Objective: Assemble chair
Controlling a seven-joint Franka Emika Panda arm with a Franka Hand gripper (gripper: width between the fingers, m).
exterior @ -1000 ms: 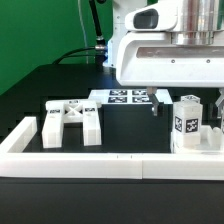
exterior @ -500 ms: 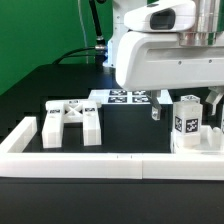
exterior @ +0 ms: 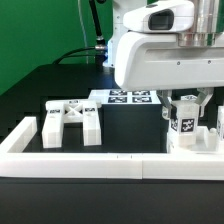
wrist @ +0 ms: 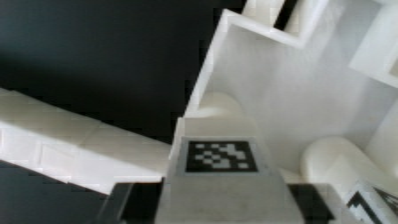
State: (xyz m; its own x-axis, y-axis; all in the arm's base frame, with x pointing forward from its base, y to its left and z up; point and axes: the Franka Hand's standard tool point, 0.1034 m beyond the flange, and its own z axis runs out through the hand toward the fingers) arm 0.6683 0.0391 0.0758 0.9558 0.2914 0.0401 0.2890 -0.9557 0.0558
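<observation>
Exterior view: end effector (exterior: 186, 108) is closed snug on both sides of the upright chair leg block (exterior: 184, 126), at the exterior view's right, just behind the border wall (exterior: 100, 158). Likely light, stiff, slick plastic; its flat sides suit gripping. Black bench (exterior: 40, 95); cross-braced frame (exterior: 70, 120) well apart; green backdrop.

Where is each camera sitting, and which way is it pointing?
Exterior view: low outside the white border wall, facing across the table at the arm; its white body and gripper show.
Wrist view: on the wrist, looking down between the fingers.
Shared: the tagged chair part the gripper clamps.
</observation>
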